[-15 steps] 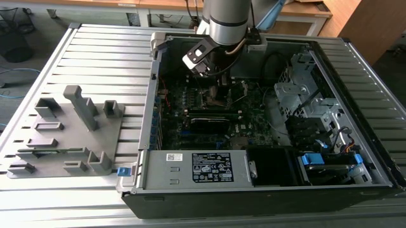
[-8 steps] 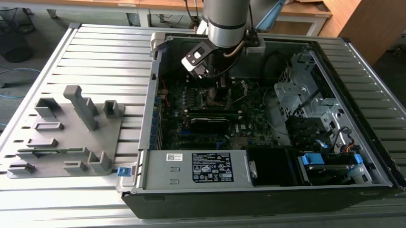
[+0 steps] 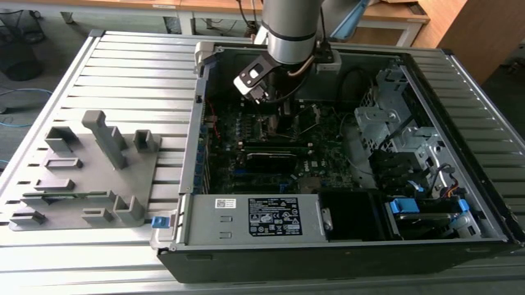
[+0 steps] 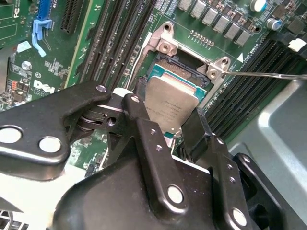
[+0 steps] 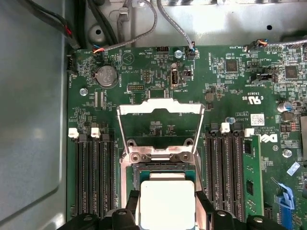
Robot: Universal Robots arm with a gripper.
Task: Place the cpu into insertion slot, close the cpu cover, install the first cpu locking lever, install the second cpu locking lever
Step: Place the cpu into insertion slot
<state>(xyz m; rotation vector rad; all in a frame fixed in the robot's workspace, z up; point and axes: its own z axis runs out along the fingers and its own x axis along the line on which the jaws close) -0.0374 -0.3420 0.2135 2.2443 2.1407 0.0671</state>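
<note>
Wide grey slatted metal table (image 3: 123, 67) across nearly the whole exterior view. Behind it, wooden desks (image 3: 394, 15) at twelve to one o'clock and a black mesh wastebasket (image 3: 16, 37) at ten o'clock.

Open desktop computer case (image 3: 328, 261) lying on the table from centre toward three o'clock, side panel off, green motherboard (image 3: 271, 138) facing up. Grey fixture tray (image 3: 152, 178) with upright holders at nine o'clock of the case, just beside its wall. Bare slats beyond the tray and along the table's twelve o'clock edge.

Robot arm (image 3: 291, 24) reaching down from twelve o'clock, wrist inside the case near its far wall. Black cable loop (image 3: 353, 80) just beside it at three o'clock, with a silver drive cage (image 3: 382, 120) further that way. Labelled power supply (image 3: 254, 216) along the case's six o'clock end, well apart from the arm.

In the first wrist view, the cpu cover (image 5: 160, 108) standing raised on its hinge, with board visible through its square window. Against that hinge, the insertion slot (image 5: 163, 168), with long black memory slots (image 5: 93, 177) on either side.

The cpu (image 5: 165, 199) directly over the slot, pale metal face up. Not clear whether seated or just above.

In the second wrist view, the gripper (image 4: 169, 98) — two black fingers (image 4: 146, 134) — closed to chip width, pressing opposite edges of the cpu.
</note>
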